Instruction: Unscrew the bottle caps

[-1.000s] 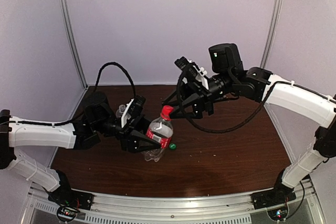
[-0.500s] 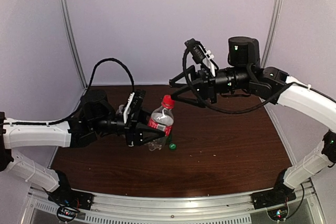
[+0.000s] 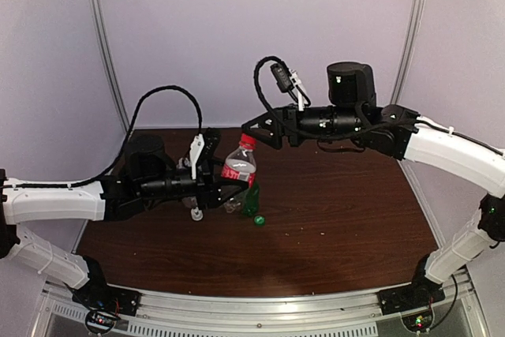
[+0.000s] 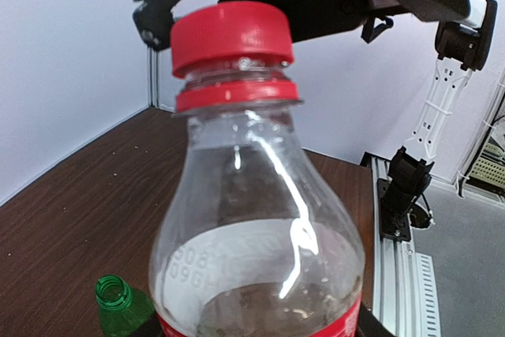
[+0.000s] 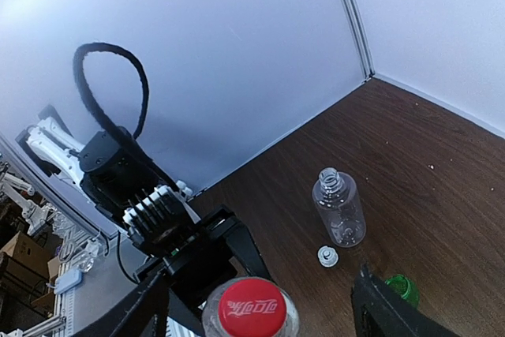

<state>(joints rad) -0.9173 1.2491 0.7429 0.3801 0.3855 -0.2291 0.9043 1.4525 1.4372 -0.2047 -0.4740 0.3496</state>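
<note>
The left tool (image 3: 227,185) is clamped around the body of a small clear plastic bottle with a red label (image 3: 239,170). It holds the bottle up off the dark brown wooden surface (image 3: 339,219), leaning with its neck pointing up and away towards the back wall. A round red plastic screw cap (image 3: 248,141) sits on the neck, and a red collar ring shows just beneath it in the left wrist view.

The right tool (image 3: 251,130) reaches in from the right at the height of that cap. Its two black fingers (image 5: 146,313) stand wide apart, one on either side of the red cap, and neither touches it in the right wrist view. Nothing is held between them.

Just below and to the right of the raised bottle stands a small dark green plastic bottle (image 3: 251,199) with its neck open. A little round green cap (image 3: 259,220) lies on the surface just beside its base, on the near side.

On the far side of the left arm, a clear unlabelled plastic bottle (image 5: 339,209) stands on the surface, also with an open neck. A small white cap (image 5: 327,256) rests close by it, apart from the bottle. From the overhead view the left arm mostly hides this clear bottle.
</note>
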